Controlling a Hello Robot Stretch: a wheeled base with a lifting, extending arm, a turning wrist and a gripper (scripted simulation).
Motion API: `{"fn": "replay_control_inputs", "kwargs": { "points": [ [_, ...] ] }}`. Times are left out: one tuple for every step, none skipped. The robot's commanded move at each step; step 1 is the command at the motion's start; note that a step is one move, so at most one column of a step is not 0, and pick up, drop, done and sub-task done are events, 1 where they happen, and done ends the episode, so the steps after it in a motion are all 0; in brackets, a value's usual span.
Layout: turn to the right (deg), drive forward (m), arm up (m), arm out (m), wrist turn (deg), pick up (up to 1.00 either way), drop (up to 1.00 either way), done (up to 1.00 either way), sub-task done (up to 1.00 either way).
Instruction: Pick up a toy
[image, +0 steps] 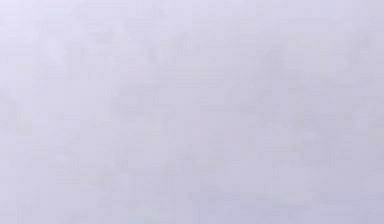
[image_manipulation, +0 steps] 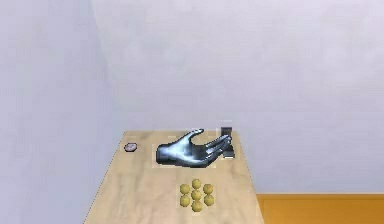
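Well, a glossy silver hand sculpture (image_manipulation: 192, 150) lies on the wooden table (image_manipulation: 130, 195), partly hiding a dark block (image_manipulation: 227, 130) behind, lumpy yellow balls (image_manipulation: 196, 195) in front, tiny dark blob (image_manipulation: 130, 148) left; which is the toy is unclear, and the gripper's state I cannot tell.

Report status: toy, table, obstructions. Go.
Possible toy: cluster of small yellow balls on wooden table, arm side view. Behind it silver hand sculpture, then dark block; small dark disc at left. Ahead, pale wall.

A pale wooden table (image_manipulation: 125, 190) against pale walls (image_manipulation: 300, 60) bears a shiny silver hand sculpture (image_manipulation: 190, 152) — orange floor (image_manipulation: 320, 210) beside it.
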Motion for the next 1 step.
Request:
{"fn": "replay_control_inputs", "kwargs": {
  "points": [
    [0.0,0.0,0.5,0.0,0.0,0.0,0.0,0.0,0.0]
  ]
}}
